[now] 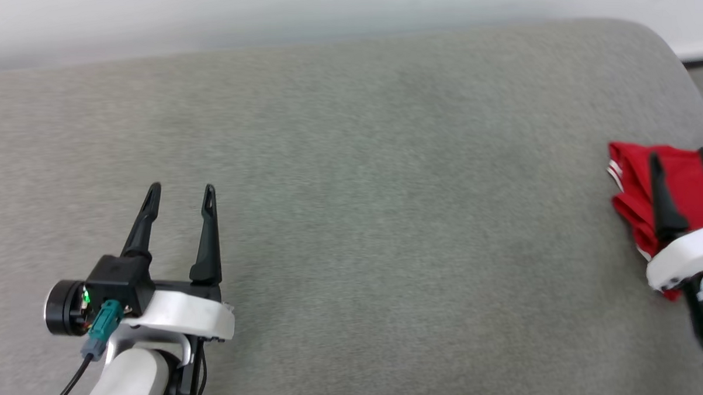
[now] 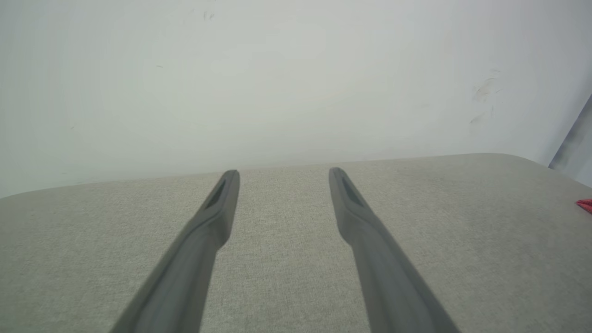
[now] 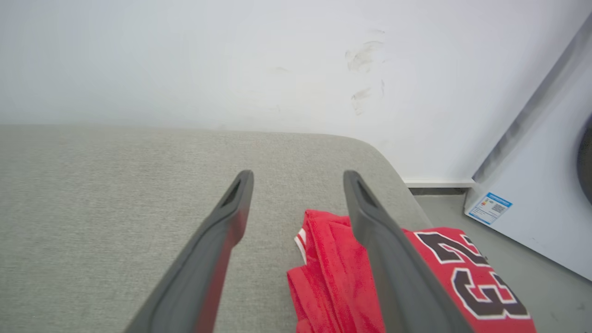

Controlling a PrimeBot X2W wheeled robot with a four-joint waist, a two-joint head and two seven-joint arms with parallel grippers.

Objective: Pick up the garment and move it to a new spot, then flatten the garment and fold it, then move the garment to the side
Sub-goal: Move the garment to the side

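Note:
The garment (image 1: 637, 179) is a folded red jersey lying at the right edge of the grey cushion; its black "23" print faces up in the right wrist view (image 3: 467, 277), and a red sliver of it shows in the left wrist view (image 2: 585, 205). My right gripper (image 1: 682, 154) hangs over it, open, with nothing between the fingers (image 3: 299, 175). My left gripper (image 1: 182, 188) stands open over bare cushion at the lower left, far from the garment, its fingers empty (image 2: 283, 172).
The grey upholstered surface (image 1: 351, 191) fills the middle, with its rounded corner at the upper right. A white wall runs behind it. Beyond the right edge are grey floor and a white appliance (image 3: 536, 185) with a blue label.

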